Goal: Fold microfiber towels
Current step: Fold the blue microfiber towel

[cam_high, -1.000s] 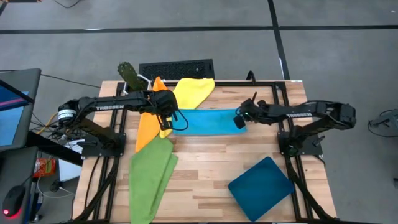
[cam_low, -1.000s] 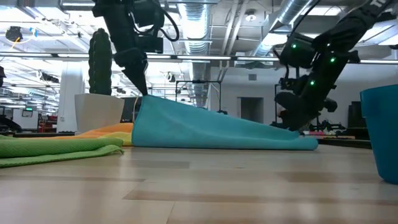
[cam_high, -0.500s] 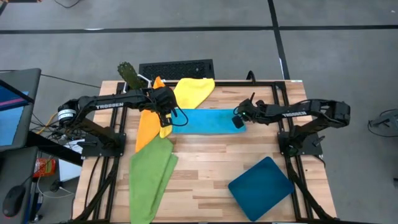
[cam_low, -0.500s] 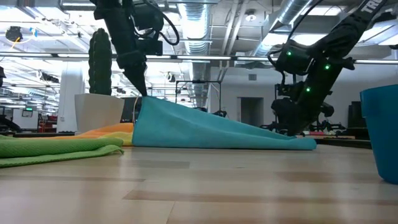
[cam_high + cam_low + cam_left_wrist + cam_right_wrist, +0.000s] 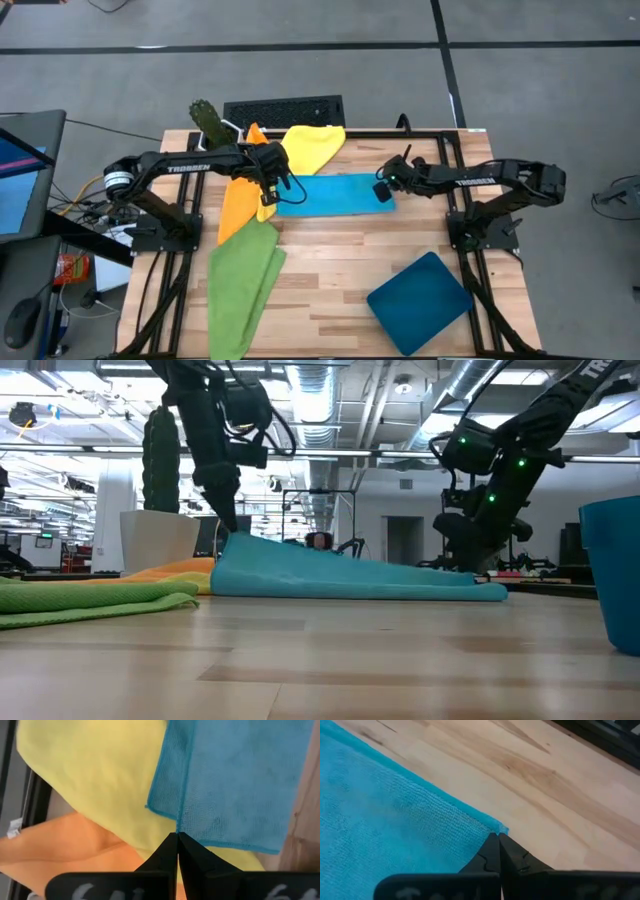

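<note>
**Softly does it: both pincers pinch the blue towel by its corners**

From above, the light blue towel (image 5: pixel 335 194) lies stretched near the far edge of the surface (image 5: pixel 340 260), midway between its sides. The left pincer (image 5: pixel 277 187) grips one end and the right pincer (image 5: pixel 384 186) the other. The yellow towel (image 5: pixel 312 145) sits at the far edge, the orange towel (image 5: pixel 236 205) beside it toward the left edge, and the green towel (image 5: pixel 240 285) at the near-left corner. A teal bin (image 5: pixel 420 297) rests near the right corner.

At surface height, the blue towel (image 5: pixel 340 575) drapes in a low slope, higher at one held end: limp, light cloth that sags between grips.

From the left wrist, fingers (image 5: pixel 165 855) pressed together nip the doubled hem of the blue towel (image 5: pixel 240 785), with yellow (image 5: pixel 95 775) and orange (image 5: pixel 55 845) beneath.

From the right wrist, the fingers (image 5: pixel 492 852) are pressed together at the very corner of the towel (image 5: pixel 395 820). Corners and hems look the best holds; the grippy weave should not slip, but thin edges could pull free.
</note>
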Controlling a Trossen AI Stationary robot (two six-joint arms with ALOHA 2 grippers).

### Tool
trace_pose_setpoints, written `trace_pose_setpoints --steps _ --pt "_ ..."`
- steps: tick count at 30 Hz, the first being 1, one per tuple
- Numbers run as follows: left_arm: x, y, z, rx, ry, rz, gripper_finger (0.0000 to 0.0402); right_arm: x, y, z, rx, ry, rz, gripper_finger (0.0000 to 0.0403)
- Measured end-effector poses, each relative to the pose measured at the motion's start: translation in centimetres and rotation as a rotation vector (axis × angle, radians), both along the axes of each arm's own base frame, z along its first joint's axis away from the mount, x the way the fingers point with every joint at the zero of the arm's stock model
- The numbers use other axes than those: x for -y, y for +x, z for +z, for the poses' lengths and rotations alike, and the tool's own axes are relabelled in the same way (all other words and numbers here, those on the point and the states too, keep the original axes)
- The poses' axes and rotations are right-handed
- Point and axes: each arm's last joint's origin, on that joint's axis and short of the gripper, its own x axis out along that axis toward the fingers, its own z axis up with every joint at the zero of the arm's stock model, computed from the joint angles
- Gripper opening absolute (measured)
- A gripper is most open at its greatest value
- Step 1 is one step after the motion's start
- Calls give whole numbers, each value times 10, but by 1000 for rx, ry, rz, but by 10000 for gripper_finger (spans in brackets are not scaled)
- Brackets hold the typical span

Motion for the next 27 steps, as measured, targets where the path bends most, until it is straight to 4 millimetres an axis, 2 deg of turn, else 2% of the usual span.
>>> trace_pose_setpoints --steps 10,21,27 --pt "-4 5 -4 0 41 22 0 9 -5 0 -14 -2 -23 17" --pt "-4 6 -4 28 15 48 1 10 -3 1 16 13 6 65" --pt "-4 7 -9 12 1 58 33 14 -3 1 34 18 -2 98"
